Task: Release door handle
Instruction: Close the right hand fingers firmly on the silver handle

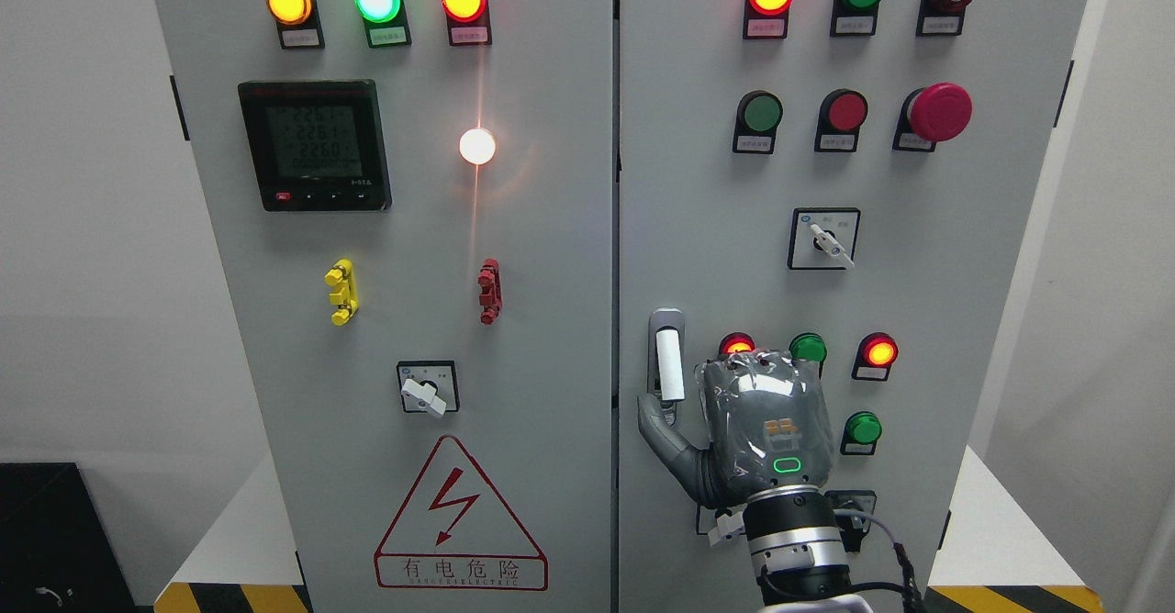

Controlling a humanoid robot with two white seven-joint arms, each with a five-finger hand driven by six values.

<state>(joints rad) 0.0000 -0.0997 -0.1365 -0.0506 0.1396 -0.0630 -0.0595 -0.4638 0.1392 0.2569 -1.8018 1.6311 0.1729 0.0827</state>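
Now the right hand [753, 429] sits at four o'clock from the white cylindrical door handle [670, 365]. Its fingers are curled in, gripping nothing, thumb tip just below the handle.

Right hand [748, 429]: grey, film-wrapped, rising from the lower right on a silver-and-black wrist, back facing the camera. Thumb extending up and left; fingers [734, 365] folded in, gripping nothing. Left arm showing nowhere.
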